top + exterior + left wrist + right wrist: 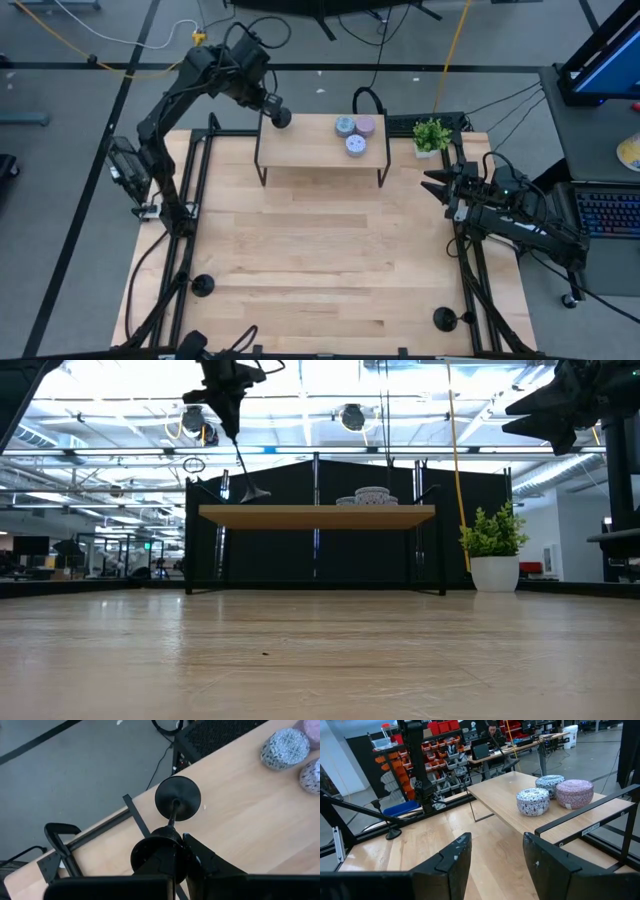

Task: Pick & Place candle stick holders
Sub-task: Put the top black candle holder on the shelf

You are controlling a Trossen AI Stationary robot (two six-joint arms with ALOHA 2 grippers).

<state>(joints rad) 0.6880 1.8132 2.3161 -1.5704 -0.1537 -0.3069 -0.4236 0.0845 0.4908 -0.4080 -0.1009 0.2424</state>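
Note:
A black candle stick holder (177, 798) with a round disc base and a thin stem hangs over the left end of a small raised wooden shelf (310, 145). My left gripper (172, 854) is shut on its upper end. The low view shows the stem (240, 460) slanting down from my left gripper (228, 405) to the tilted base (253, 494), just above the shelf top. My right gripper (432, 186) stands open at the table's right side, level, with nothing between its fingers (451, 860). My left gripper pinches the holder's top end, with the wall of its cup between the two fingers. The fingers slant down from above. The holder hangs below them, tilted, base lowest over the shelf's left end. Whether the base touches the shelf I cannot tell.
Three short round pucks (355, 134) sit close together on the shelf's right half. A small green plant in a white pot (430, 136) stands to the shelf's right. Black frame rails (200, 190) run along both table sides, with two more black candle stick holders leaning at them near the front.

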